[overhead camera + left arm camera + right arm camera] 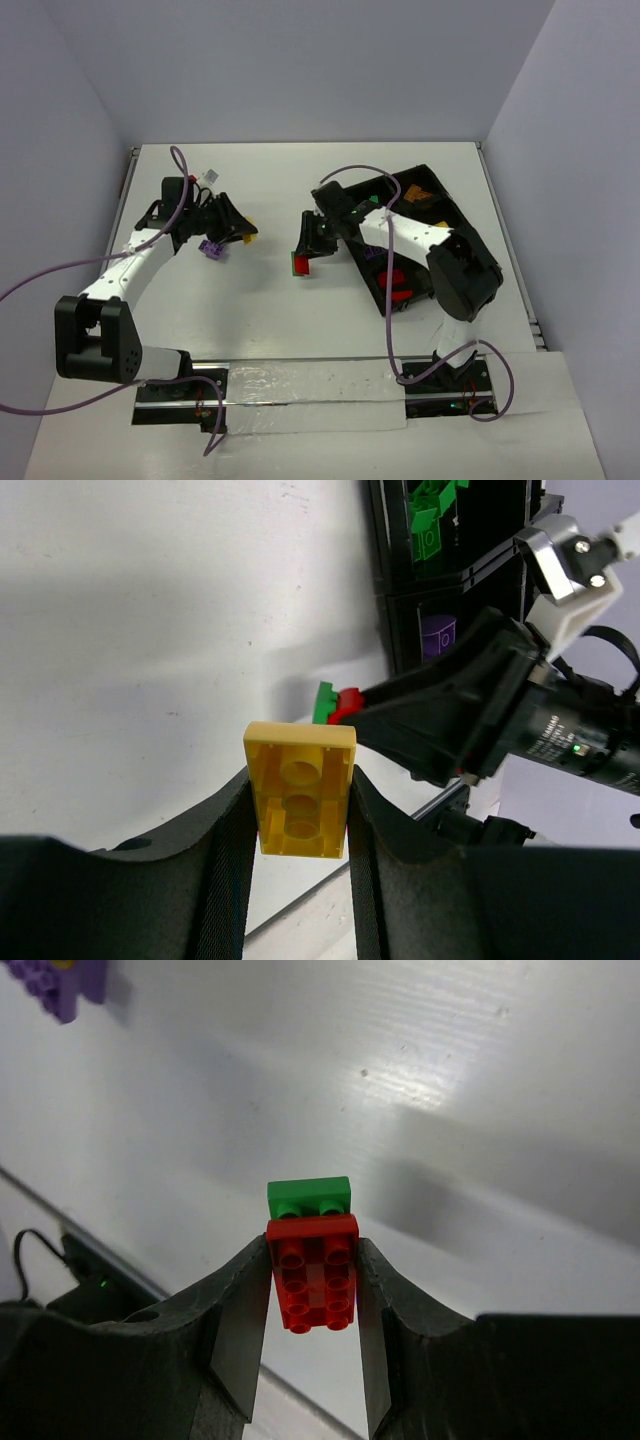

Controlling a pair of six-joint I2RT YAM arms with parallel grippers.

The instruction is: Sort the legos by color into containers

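The left gripper (300, 780) is seen clamped on one yellow brick (300, 802), which is pinched by its two long sides between the fingers. Its long axis runs along the fingers. Its far end stands out past the fingertips and its hollow underside is turned to the wrist camera.

The right gripper (313, 1255) is seen clamped on one red brick (313, 1282), also held by its long sides, with its long axis along the fingers and its studs turned to the wrist camera. One green brick (309, 1196) is stacked against the back of the red one. It is not touched by the fingertips.

In the top view both loads are held above the white table (260, 310), well apart from each other. One purple brick (210, 247) lies on the table just beside the left gripper.

The black divided tray (432, 173) lies to the right, partly covered by the right arm. In its compartments are seen several green bricks (425, 525), whose number cannot be counted, and one purple brick (437, 635) in the next compartment. Orange pieces (417, 195) lie in the far compartment and red pieces (396, 283) in a nearer one.
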